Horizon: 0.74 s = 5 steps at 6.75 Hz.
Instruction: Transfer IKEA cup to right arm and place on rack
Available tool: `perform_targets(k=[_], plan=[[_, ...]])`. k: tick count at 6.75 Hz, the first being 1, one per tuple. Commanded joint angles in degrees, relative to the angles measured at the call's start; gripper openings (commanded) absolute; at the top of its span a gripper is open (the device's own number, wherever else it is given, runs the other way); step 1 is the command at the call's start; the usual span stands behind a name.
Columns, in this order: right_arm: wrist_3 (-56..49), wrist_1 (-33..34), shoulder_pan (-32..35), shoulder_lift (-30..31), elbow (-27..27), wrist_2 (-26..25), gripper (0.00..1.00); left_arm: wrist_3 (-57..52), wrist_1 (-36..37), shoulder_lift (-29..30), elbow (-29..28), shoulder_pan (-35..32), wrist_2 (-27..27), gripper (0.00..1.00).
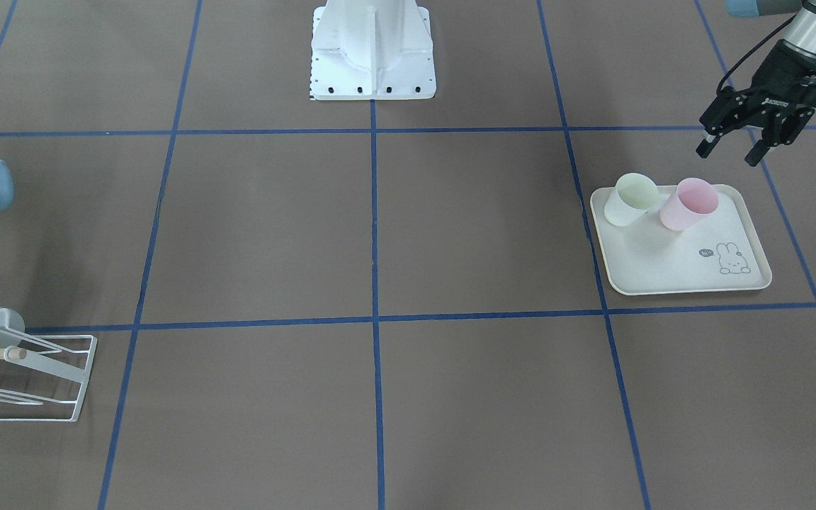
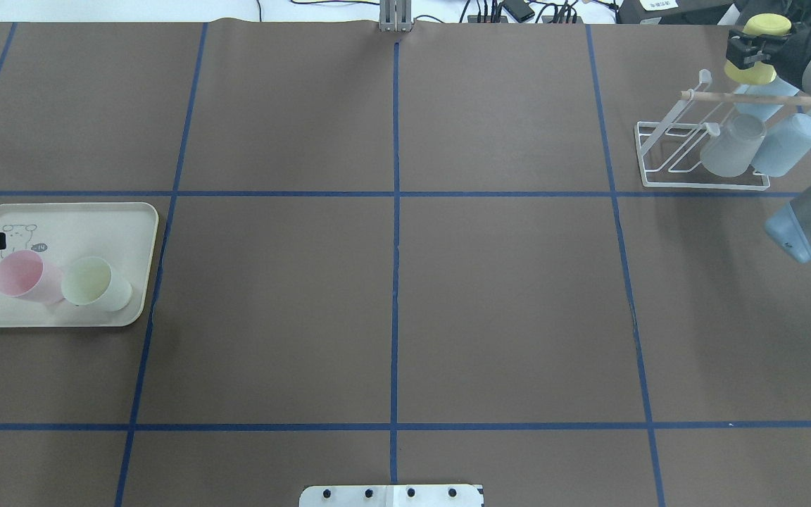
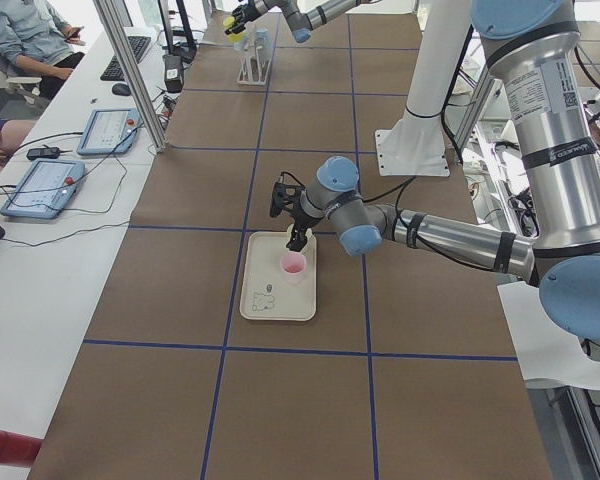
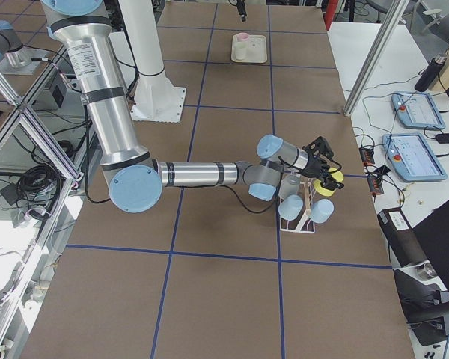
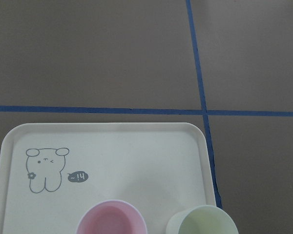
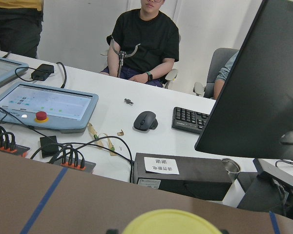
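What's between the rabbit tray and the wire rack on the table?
Nothing. Overhead view shows only bare brown table with blue tape lines from rabbit tray to wire rack.

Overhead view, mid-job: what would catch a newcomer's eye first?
The right gripper holds a yellow cup above the rack in the far right corner, where a grey cup and a blue cup already sit. Next comes the tray on the left side with a pink cup and a green cup, the open left gripper hovering near it.
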State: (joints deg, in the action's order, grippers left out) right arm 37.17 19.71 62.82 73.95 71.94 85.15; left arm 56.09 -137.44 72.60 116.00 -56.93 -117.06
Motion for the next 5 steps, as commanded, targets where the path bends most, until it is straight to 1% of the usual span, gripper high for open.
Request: perform_targets(k=[1, 3, 4, 5], plan=[[0.00, -0.02, -0.86, 0.14, -0.48, 0.02, 0.00, 0.07, 0.07, 0.09, -0.07, 0.06, -0.01, 1.00], [0.00, -0.11, -1.04, 0.57, -0.57, 0.02, 0.01, 0.33, 0.07, 0.35, -0.42, 0.15, -0.09, 1.00], [-0.08, -0.46, -1.04, 0.84, -0.57, 0.10, 0.51, 0.42, 0.07, 0.44, -0.42, 0.15, -0.10, 1.00], [-0.08, -0.55, -1.04, 1.19, -0.57, 0.19, 0.99, 0.42, 0.07, 0.44, -0.42, 0.15, -0.10, 1.00]])
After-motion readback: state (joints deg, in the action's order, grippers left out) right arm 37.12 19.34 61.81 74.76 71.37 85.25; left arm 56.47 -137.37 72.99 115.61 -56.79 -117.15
